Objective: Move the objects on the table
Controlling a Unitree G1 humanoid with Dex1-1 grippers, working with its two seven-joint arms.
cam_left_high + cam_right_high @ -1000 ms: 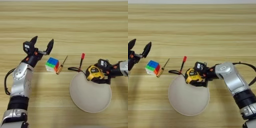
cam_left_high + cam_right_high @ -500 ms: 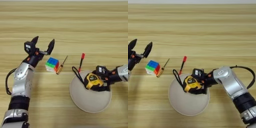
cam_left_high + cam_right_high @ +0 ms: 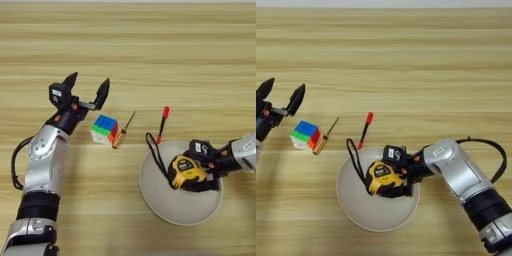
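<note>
— Where is your right gripper [image 3: 390,176] now, and what does it hold?

— My right gripper is over the round cream plate [image 3: 358,206], and its black fingers are closed around the yellow-and-black tape measure [image 3: 381,178]. The tape measure sits inside the plate, in the upper middle part. I cannot tell if it touches the plate surface or hangs just above it. Its black strap [image 3: 354,160] makes a loop that goes up and left, over the plate rim.

— And your left gripper?

— My left gripper [image 3: 87,89] is at the left side of the table [image 3: 150,60]. Its two fingers are spread wide apart and hold nothing. It is just behind the puzzle cube [image 3: 104,129], not touching it.

— Where does the cube lie?

— The cube rests on the wood, left of the plate. The wooden-handled screwdriver [image 3: 122,132] lies just beside it on the right, tilted. The red-capped pen [image 3: 162,124] lies further right, its lower end near the plate rim.
</note>
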